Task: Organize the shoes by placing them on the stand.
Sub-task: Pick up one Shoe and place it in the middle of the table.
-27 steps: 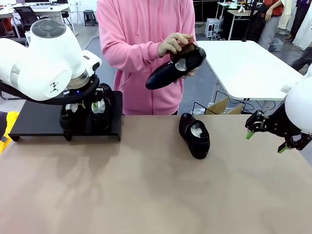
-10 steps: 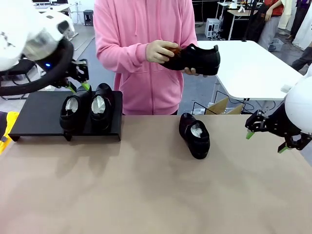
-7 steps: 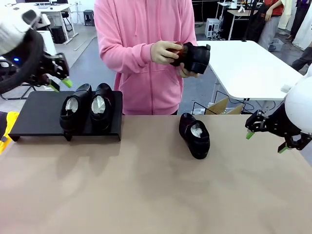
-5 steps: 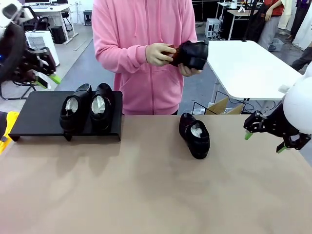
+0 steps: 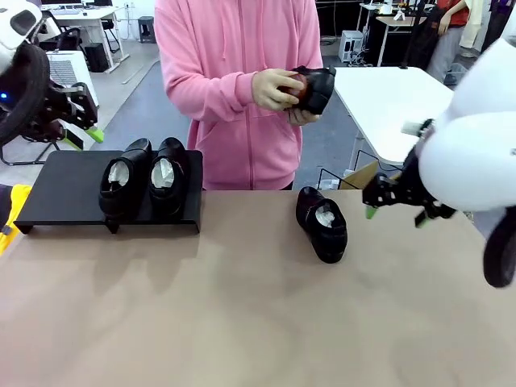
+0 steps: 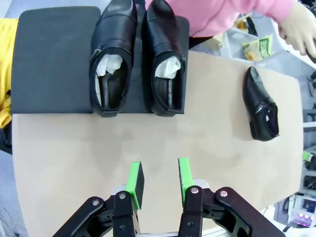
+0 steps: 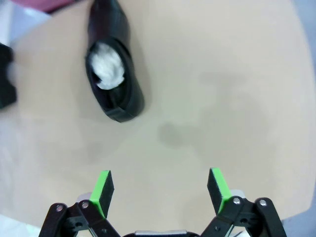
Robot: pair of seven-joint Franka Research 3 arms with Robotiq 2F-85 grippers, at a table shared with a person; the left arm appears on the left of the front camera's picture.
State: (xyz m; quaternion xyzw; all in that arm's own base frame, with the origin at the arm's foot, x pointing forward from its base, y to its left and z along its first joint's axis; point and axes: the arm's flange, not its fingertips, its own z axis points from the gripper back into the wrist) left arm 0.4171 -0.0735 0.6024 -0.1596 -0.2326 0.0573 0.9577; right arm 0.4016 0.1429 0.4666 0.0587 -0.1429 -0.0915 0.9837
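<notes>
Two black shoes [image 5: 145, 176] stand side by side on the right end of the black stand [image 5: 56, 189]; the left wrist view looks down on the pair [image 6: 138, 59] and the stand [image 6: 49, 59]. A third shoe [image 5: 321, 223] lies on the table; it shows in the right wrist view [image 7: 112, 84] too. The person holds a fourth shoe [image 5: 316, 87] in one hand and a brush against it in the other, at chest height. My left gripper [image 5: 83, 137] hangs up and left of the stand, its jaws [image 6: 159, 180] partly apart with nothing between them. My right gripper [image 5: 393, 214] hovers wide open just right of the table shoe [image 7: 161, 190].
The person in a pink hoodie [image 5: 234, 97] stands at the far edge, behind the middle of the table [image 5: 242, 322]. A yellow object [image 5: 10, 205] lies left of the stand. A white table [image 5: 411, 113] stands behind on the right.
My right arm has swung left, toward the shoe on the table. My left gripper has pulled away from the stand to the upper left. The person has turned the held shoe.
</notes>
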